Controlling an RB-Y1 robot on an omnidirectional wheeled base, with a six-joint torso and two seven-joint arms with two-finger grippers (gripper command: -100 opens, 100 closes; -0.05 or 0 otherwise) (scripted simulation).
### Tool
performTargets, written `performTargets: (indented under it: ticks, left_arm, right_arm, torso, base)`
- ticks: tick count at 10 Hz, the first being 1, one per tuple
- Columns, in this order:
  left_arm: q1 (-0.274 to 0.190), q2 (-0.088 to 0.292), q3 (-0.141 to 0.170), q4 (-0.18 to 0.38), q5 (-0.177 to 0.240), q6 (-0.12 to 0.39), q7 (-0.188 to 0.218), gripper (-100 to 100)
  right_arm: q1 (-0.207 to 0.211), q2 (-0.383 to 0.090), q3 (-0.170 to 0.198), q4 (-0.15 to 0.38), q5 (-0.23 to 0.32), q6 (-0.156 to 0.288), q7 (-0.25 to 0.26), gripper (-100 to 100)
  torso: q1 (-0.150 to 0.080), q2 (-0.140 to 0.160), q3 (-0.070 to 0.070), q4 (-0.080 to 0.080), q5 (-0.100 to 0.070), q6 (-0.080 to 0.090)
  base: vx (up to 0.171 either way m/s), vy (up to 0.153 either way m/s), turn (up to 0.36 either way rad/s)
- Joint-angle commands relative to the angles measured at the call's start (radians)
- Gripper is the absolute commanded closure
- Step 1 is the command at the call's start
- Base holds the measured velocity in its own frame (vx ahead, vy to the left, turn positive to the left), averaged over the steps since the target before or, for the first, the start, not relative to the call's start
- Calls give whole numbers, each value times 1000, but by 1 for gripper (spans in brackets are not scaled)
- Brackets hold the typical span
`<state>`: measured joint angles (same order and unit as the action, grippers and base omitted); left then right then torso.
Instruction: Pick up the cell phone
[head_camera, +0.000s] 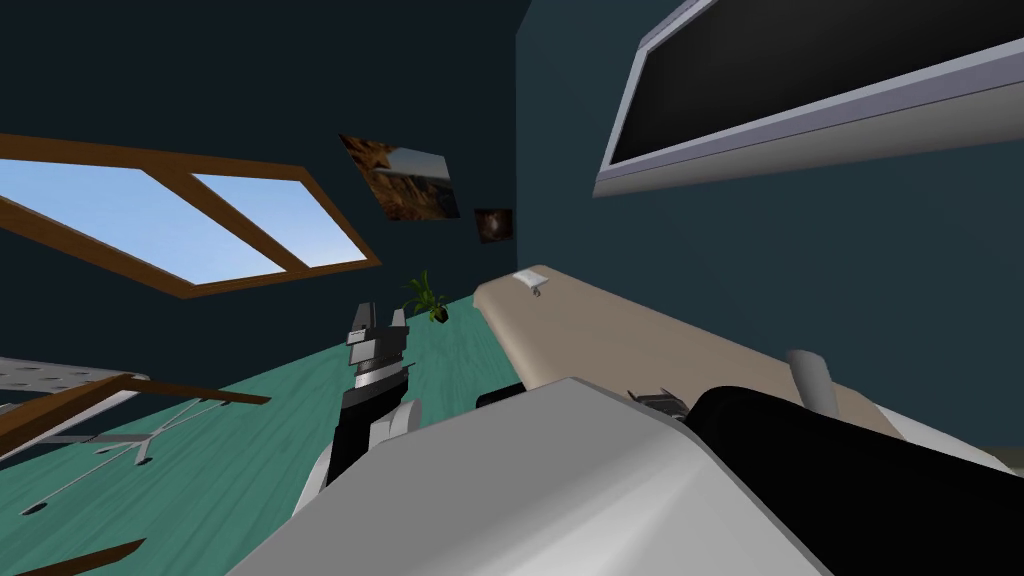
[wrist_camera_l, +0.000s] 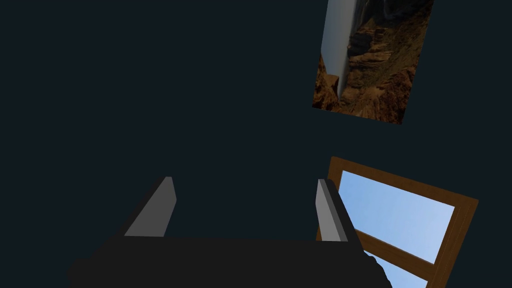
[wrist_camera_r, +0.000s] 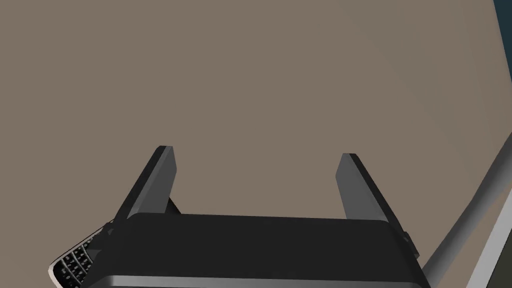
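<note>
The cell phone (wrist_camera_r: 70, 267) is a dark handset with a keypad and a pale rim, lying on a beige tabletop (wrist_camera_r: 250, 75). It sits beside the body of my right gripper (wrist_camera_r: 257, 151), behind the fingers, and that body hides most of it. The right gripper is open over bare beige surface, with nothing between its fingers. My left gripper (head_camera: 382, 310) is raised over the green floor to the left of the table (head_camera: 620, 340). In the left wrist view the left gripper (wrist_camera_l: 245, 179) is open and empty.
A grey rod (wrist_camera_r: 465, 225) stands near the right gripper, at the table's edge by the dark teal wall. A small white item (head_camera: 525, 281) lies at the table's far end. A potted plant (head_camera: 428, 297) is on the floor beyond. A wide dark screen (head_camera: 800, 80) hangs on the wall.
</note>
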<state>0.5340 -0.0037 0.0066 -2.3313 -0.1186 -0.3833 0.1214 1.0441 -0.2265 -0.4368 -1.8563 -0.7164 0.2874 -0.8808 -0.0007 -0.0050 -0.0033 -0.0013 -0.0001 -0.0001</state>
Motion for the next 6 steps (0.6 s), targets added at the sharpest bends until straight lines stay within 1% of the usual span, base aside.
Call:
performTargets:
  ticks: [1, 2, 3, 4, 5, 6]
  left_arm:
    - [0, 0, 0, 0, 0, 0, 0, 0]
    - [0, 0, 0, 0, 0, 0, 0, 0]
    - [0, 0, 0, 0, 0, 0, 0, 0]
    - [0, 0, 0, 0, 0, 0, 0, 0]
    - [0, 0, 0, 0, 0, 0, 0, 0]
    - [0, 0, 0, 0, 0, 0, 0, 0]
  right_arm:
    - [10, 11, -13, 37, -27, 50, -50, -100]
    - [10, 11, -13, 37, -27, 53, -56, -100]
    - [28, 15, -21, 68, -58, 88, -96, -100]
    - [28, 15, -21, 68, -58, 88, -101, -100]
    - [45, 22, -28, 98, -88, 122, -143, -100]
    - [45, 22, -28, 98, -88, 122, -144, -100]
  torso:
    - [0, 0, 0, 0, 0, 0]
    - [-1, 0, 0, 0, 0, 0]
    - [0, 1, 1, 0, 0, 0]
    - [0, 1, 0, 0, 0, 0]
    - [0, 1, 0, 0, 0, 0]
    - [0, 1, 1, 0, 0, 0]
  base:
    - [80, -45, 61]
    - [69, -34, 34]
    - [87, -30, 57]
    - [76, -25, 30]
    - [83, -31, 65]
    - [80, -33, 22]
